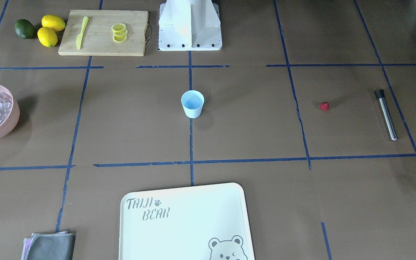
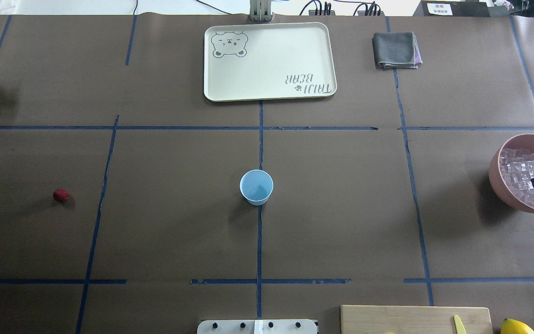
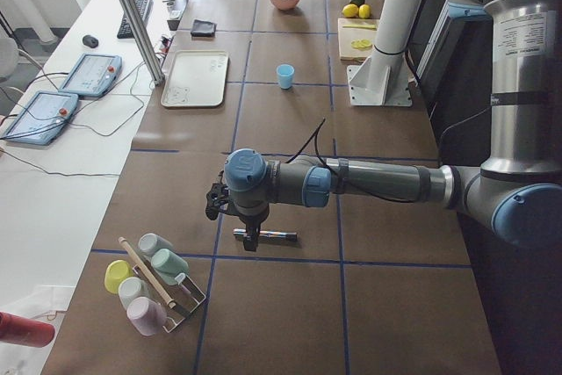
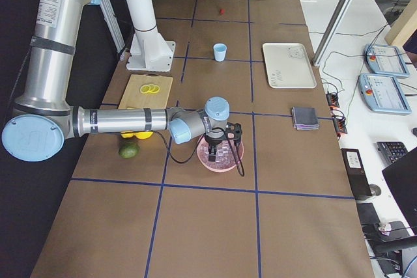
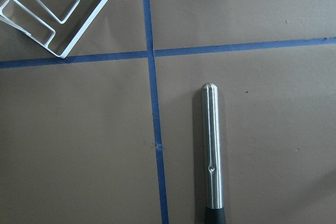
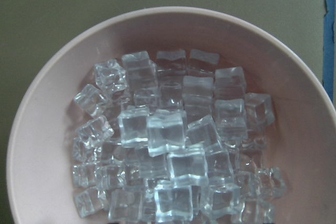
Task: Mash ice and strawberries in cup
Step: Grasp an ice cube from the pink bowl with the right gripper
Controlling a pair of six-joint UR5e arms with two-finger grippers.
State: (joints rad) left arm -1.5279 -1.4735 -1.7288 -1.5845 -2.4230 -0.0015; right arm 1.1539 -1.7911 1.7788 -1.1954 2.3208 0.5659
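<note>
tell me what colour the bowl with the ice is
Pale pink. The bowl shows best in the right wrist-mounted view, with the ice piled inside.

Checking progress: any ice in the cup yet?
No, the cup is empty inside; the ice sits in the bowl.

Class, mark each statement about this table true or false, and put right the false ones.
1. The cup is empty. True.
2. The strawberry is in the cup. False: it lies on the table, well apart from the cup.
3. The ice is in the bowl. True.
4. The metal rod stands in the cup. False: it lies flat on the table.
5. The lemon slices lie on the board. True.
</note>
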